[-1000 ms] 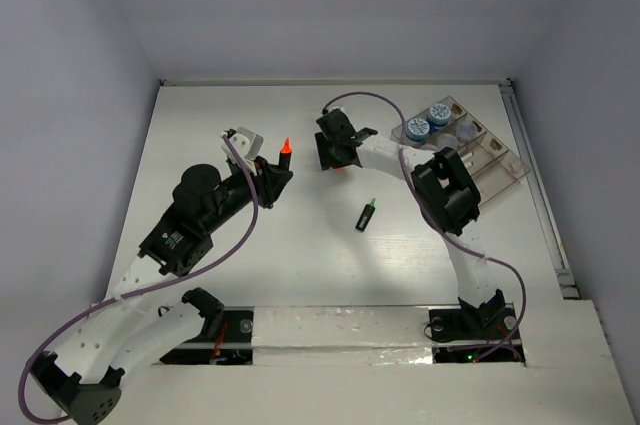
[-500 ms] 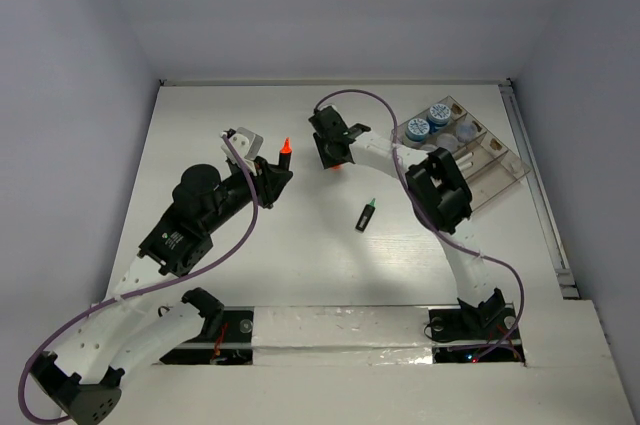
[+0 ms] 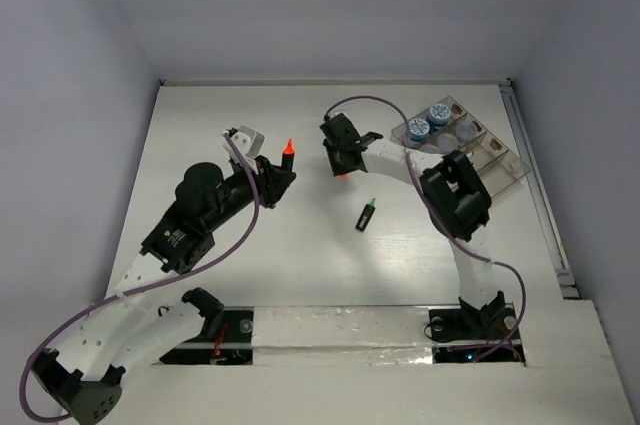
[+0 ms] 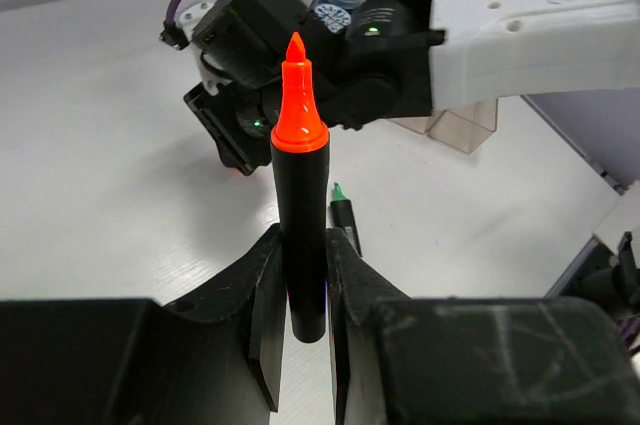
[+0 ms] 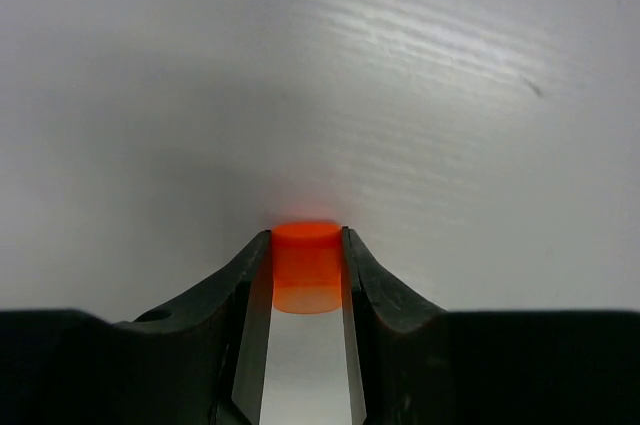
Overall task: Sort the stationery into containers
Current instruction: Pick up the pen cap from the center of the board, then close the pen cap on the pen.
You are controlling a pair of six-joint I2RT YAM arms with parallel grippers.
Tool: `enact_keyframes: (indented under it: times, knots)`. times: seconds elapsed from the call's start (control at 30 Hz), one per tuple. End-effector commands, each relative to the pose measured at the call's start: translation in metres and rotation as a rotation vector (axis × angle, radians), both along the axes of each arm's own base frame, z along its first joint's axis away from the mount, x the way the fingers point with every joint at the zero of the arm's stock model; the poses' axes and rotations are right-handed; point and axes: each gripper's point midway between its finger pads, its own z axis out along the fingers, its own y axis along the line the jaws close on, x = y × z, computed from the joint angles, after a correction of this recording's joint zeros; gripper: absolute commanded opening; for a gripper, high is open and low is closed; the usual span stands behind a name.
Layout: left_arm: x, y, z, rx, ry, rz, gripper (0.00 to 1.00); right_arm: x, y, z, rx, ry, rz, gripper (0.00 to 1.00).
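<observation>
My left gripper (image 3: 278, 177) (image 4: 305, 245) is shut on a stubby black highlighter with an orange tip (image 3: 287, 152) (image 4: 303, 205), held upright above the table's middle left. My right gripper (image 3: 341, 167) (image 5: 306, 255) is shut on the tiny orange cap, close to the table surface. It shows as an orange spot under the fingers in the top view (image 3: 342, 174). The green-tipped black highlighter (image 3: 366, 214) (image 4: 345, 217) lies on the table between the arms. The clear compartment tray (image 3: 492, 157) sits at the back right.
Two blue-lidded pots (image 3: 417, 127) (image 3: 438, 112) and paler pots sit in the tray's far compartments. The right arm's forearm (image 3: 455, 190) reaches past the tray's near corner. White walls close the table at the back and sides.
The right gripper has shifted slightly toward the near right with the orange cap. The left gripper and its highlighter have drifted a little to the right.
</observation>
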Motion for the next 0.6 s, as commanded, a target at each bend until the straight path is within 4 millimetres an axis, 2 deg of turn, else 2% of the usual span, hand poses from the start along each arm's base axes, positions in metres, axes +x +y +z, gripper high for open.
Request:
enact_keyframes:
  times: [0.0,0.03,0.07,0.1,0.13,0.17,0.23,0.27,0.3,0.37,0.4,0.43,0.47,0.57]
  knots:
    - [0.001,-0.01,0.015,-0.089,0.011,-0.026,0.0,-0.011,0.008,0.063,0.212,-0.115,-0.009,0.0]
    - [0.001,-0.012,0.013,-0.103,0.029,-0.03,0.0,-0.017,0.009,0.103,0.296,-0.177,0.001,0.0]
    - [0.001,-0.014,0.008,-0.114,0.049,-0.028,0.0,-0.017,0.012,0.125,0.367,-0.241,0.0,0.0]
    - [-0.001,-0.02,0.01,-0.142,0.047,-0.044,0.0,-0.023,0.01,0.137,0.418,-0.258,-0.008,0.0]
    - [-0.002,-0.025,-0.005,-0.161,0.097,-0.048,0.0,-0.036,0.004,0.132,0.438,-0.249,-0.009,0.0]
    - [-0.007,-0.034,-0.011,-0.171,0.12,-0.072,0.0,-0.043,0.003,0.172,0.541,-0.318,-0.01,0.0]
    - [-0.012,-0.047,-0.023,-0.199,0.141,-0.095,0.0,-0.056,0.002,0.197,0.634,-0.355,0.003,0.0]
    - [-0.012,-0.052,-0.028,-0.211,0.157,-0.083,0.0,-0.064,-0.001,0.199,0.674,-0.368,0.001,0.0]
    - [-0.018,-0.065,-0.027,-0.232,0.143,-0.115,0.0,-0.073,-0.006,0.223,0.742,-0.401,-0.003,0.0]
    - [-0.016,-0.071,-0.043,-0.224,0.136,-0.088,0.0,-0.083,-0.011,0.231,0.795,-0.417,-0.011,0.0]
    - [-0.017,-0.076,-0.048,-0.233,0.126,-0.093,0.0,-0.09,-0.016,0.249,0.848,-0.444,-0.02,0.0]
    - [-0.014,-0.076,-0.049,-0.237,0.121,-0.083,0.0,-0.093,-0.019,0.254,0.87,-0.458,-0.027,0.0]
    - [-0.012,-0.08,-0.057,-0.221,0.13,-0.083,0.0,-0.099,-0.017,0.256,0.91,-0.456,-0.027,0.0]
    - [-0.007,-0.089,-0.063,-0.21,0.13,-0.089,0.0,-0.111,-0.014,0.273,0.987,-0.474,-0.005,0.0]
